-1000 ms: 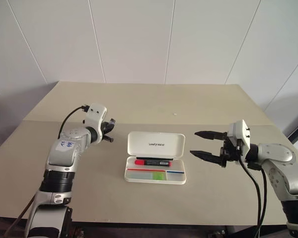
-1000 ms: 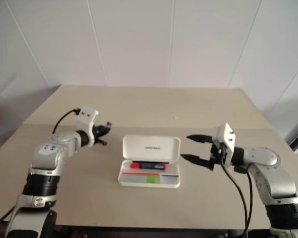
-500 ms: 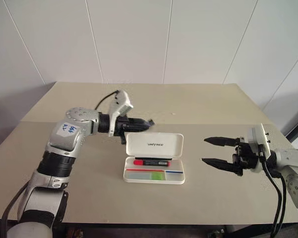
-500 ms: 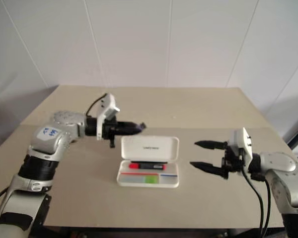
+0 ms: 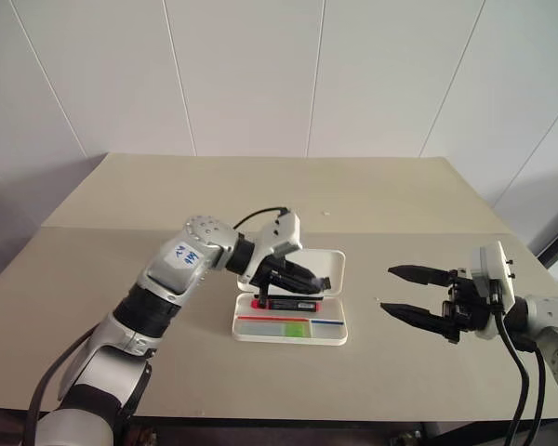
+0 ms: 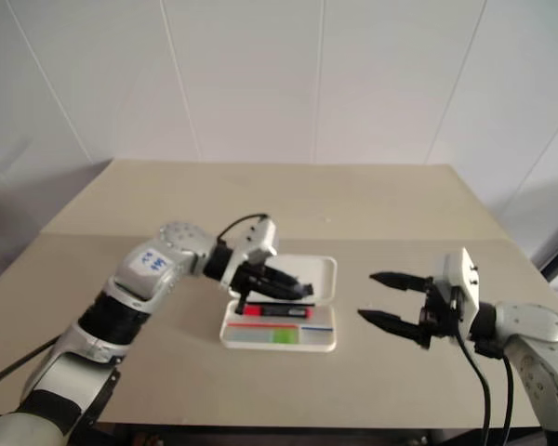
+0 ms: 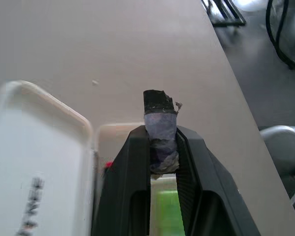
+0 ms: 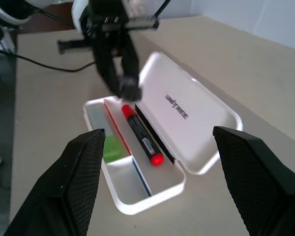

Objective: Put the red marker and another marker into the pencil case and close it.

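The white pencil case lies open in the middle of the table, its lid raised at the back. In the base, the red marker lies along the hinge side and the light green block sits in the front compartment. My left gripper is shut on a small dark, tape-wrapped object and reaches across the front of the lid, just above the red marker. I cannot tell whether it touches the lid. My right gripper hangs open to the right of the case, apart from it, pointing at it.
The beige table has a seam running across it behind the case. White wall panels stand behind. The table's right edge runs close behind my right arm.
My left arm has swung right, from the table left of the case to in front of the lid. My right gripper has drawn back a little to the right, still open.
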You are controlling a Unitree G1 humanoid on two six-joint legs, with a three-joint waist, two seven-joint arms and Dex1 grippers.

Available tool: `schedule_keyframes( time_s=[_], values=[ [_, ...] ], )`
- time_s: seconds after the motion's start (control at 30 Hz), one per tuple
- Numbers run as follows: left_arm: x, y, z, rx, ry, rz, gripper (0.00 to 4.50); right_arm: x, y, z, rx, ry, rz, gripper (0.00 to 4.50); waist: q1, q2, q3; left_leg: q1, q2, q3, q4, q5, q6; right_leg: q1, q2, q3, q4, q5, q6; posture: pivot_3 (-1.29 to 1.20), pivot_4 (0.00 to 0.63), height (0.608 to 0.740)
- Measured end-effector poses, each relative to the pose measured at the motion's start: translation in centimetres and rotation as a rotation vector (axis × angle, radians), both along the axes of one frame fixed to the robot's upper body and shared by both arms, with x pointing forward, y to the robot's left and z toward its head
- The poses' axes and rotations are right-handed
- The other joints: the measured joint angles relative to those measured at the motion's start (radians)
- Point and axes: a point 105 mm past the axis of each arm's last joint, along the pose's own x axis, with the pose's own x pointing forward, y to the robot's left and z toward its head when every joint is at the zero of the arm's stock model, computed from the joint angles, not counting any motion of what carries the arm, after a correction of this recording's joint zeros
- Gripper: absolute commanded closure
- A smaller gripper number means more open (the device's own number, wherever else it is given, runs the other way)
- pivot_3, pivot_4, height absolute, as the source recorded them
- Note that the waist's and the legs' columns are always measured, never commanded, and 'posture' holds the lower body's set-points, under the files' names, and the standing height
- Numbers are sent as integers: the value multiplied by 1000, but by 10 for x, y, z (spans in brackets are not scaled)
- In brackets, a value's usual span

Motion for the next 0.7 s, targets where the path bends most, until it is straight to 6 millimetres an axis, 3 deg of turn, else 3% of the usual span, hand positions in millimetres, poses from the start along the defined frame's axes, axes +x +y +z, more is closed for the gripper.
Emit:
schedule_keyframes(
  time_s=[0.27,0.7],
  values=[
    [1,-18,-33,102,55,-5,4138,-9,-5,-2,-7,-6,-31,0,-1,0,0,0,0,0,0,0,0,0,0,1,0,0,0,0,150,740],
    [5,-28,-55,169,85,30,4138,-12,-9,-2,-13,-16,-76,0,0,0,0,0,0,0,0,0,0,0,0,1,0,0,0,0,150,740]
  ],
)
